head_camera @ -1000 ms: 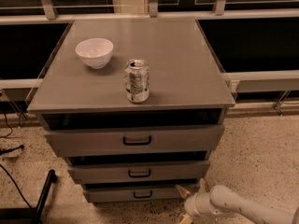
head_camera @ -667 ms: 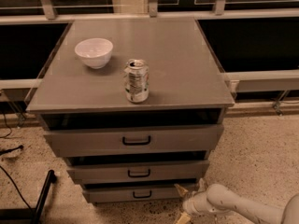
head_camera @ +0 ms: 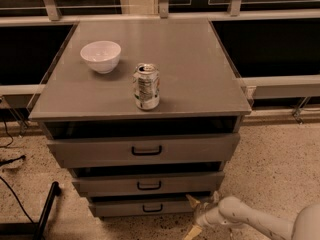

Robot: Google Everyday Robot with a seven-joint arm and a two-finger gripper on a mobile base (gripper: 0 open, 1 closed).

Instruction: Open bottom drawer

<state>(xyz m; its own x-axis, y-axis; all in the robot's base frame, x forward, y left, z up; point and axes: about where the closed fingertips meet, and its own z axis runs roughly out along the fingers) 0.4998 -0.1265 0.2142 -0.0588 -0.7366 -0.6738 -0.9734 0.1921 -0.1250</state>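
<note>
- Camera view: my fingers point(head_camera: 192, 200) are low down by the floor, at the right front corner of the cabinet. They are spread apart, one tip higher and one lower, with nothing held between them.
- The bottom drawer point(head_camera: 125, 207) starts right at my fingers and runs away to their left. It is the lowest and narrowest of the three grey fronts.
- Its small black bar handle point(head_camera: 152, 208) is left of my fingers, at about the same height and clear of them. I cannot tell whether my upper fingertip touches the drawer's right end or only sits just beside it.
- My pale arm point(head_camera: 250, 223) runs from behind my fingers to the right and leaves the view at the lower right corner.
- Just above my fingers and to their left is the middle drawer point(head_camera: 110, 185), with a dark gap over its front.
- Higher still is the top drawer point(head_camera: 100, 151), the widest front, with the largest handle.
- Well above my fingers is the grey tabletop point(head_camera: 200, 69).
- A drinks can point(head_camera: 146, 86) stands upright on it, up and to the left of my fingers.
- A white bowl point(head_camera: 101, 56) sits further left and further back, apart from the can.
- The speckled floor point(head_camera: 280, 164) spreads out to the right of my fingers.
- Far to their left, a black cable point(head_camera: 15, 196) lies on that floor.
</note>
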